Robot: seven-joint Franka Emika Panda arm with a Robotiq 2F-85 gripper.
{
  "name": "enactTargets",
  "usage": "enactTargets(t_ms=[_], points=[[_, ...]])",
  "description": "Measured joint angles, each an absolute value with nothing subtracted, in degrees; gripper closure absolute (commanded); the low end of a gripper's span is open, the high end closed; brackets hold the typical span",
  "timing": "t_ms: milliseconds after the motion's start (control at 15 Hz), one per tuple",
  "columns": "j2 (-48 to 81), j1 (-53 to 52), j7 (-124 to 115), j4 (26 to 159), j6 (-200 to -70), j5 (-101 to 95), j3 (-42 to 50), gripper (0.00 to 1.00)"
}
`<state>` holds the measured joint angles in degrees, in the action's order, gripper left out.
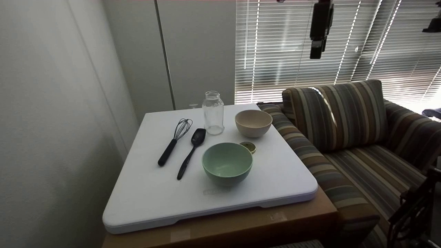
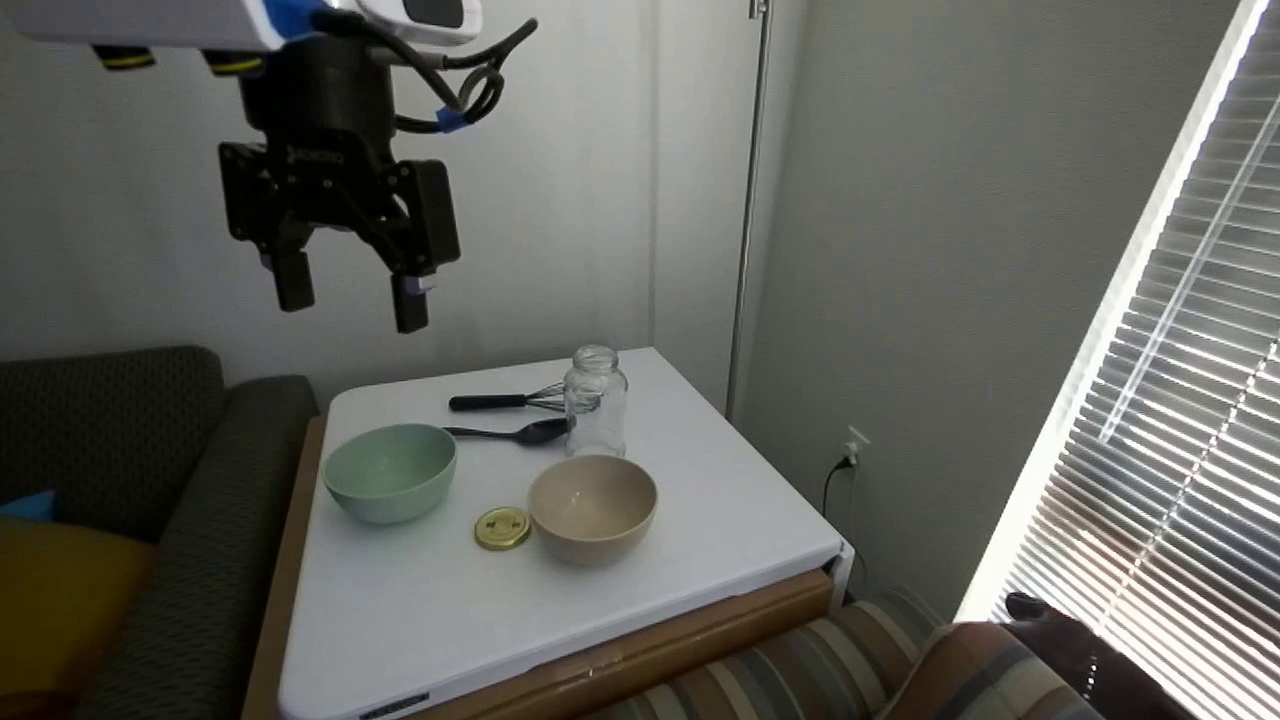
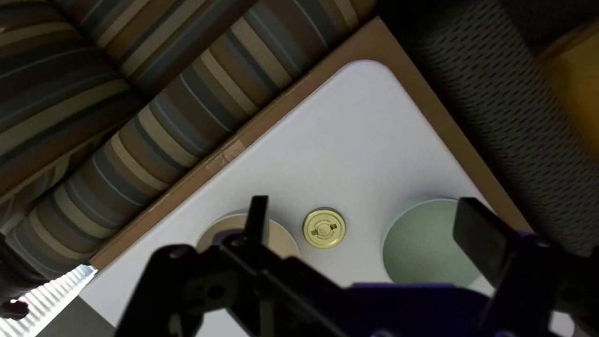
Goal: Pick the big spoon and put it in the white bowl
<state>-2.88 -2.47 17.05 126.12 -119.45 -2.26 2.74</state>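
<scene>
The big spoon [image 1: 198,137], all black with an oval head, lies flat on the white table between the whisk and the pale green bowl. It also shows behind the jar in an exterior view [image 2: 540,432] and is out of the wrist view. The white bowl [image 1: 253,124], cream with a tan inside, stands upright near the table's edge; it also shows in an exterior view [image 2: 592,510] and partly behind a finger in the wrist view [image 3: 282,238]. My gripper [image 2: 352,308] is open and empty, high above the table; its spread fingers also show in the wrist view [image 3: 362,210].
A pale green bowl [image 1: 227,165], a gold lid [image 3: 324,228], a clear glass jar [image 1: 213,115] and a black whisk [image 1: 167,152] stand or lie on the white table [image 1: 144,203]. The jar is close to the spoon's head. A striped couch [image 1: 310,168] borders the table.
</scene>
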Motion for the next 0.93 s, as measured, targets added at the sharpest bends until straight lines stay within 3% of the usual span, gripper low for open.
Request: enactTargets(t_ms=[933], points=[[22.8, -5.1, 13.8, 103.9, -118.7, -2.3, -4.6, 0.0]])
